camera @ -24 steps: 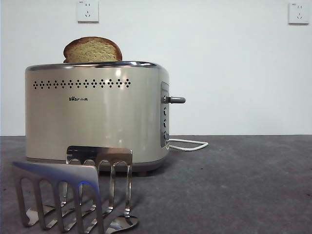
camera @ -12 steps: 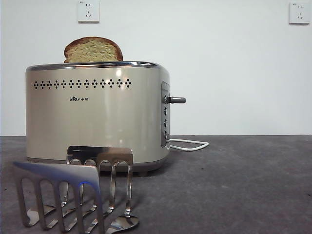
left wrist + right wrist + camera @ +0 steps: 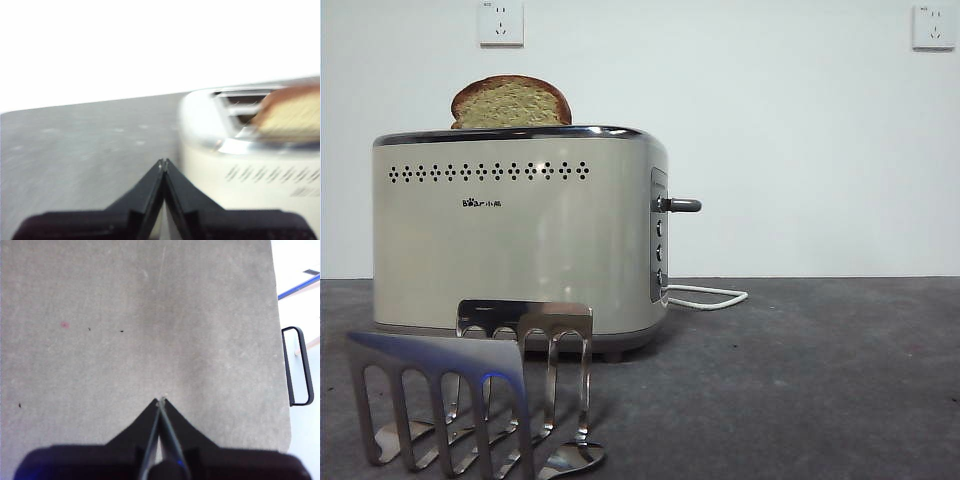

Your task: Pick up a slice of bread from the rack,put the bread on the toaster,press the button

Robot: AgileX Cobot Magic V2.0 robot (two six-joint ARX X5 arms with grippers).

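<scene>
**Bread in the toaster, both grippers closed and empty**

We saw the slice of bread standing upright in a slot of the toaster, toward its left end in the front view, with its rounded brown crust and tan crumb rising above the chrome top rim. The button, a short grey lever knob, stuck out sideways from the grey end panel on the toaster's right side, high on that panel, and nothing touched it. A white cord lay on the dark table behind that end.

The rack stood in front of the toaster, near the camera, and we saw no bread between its arched dividers.

We found the left gripper with its jaws pressed together, tip to tip, holding nothing. Its wrist view was blurred, but it showed the toaster's top and the slice some way off, ahead and to the right of the gripper. The right gripper also had its jaws closed on nothing, and it hung over bare table near an edge, with none of the task's things in its view. Neither arm showed in the front view.
</scene>
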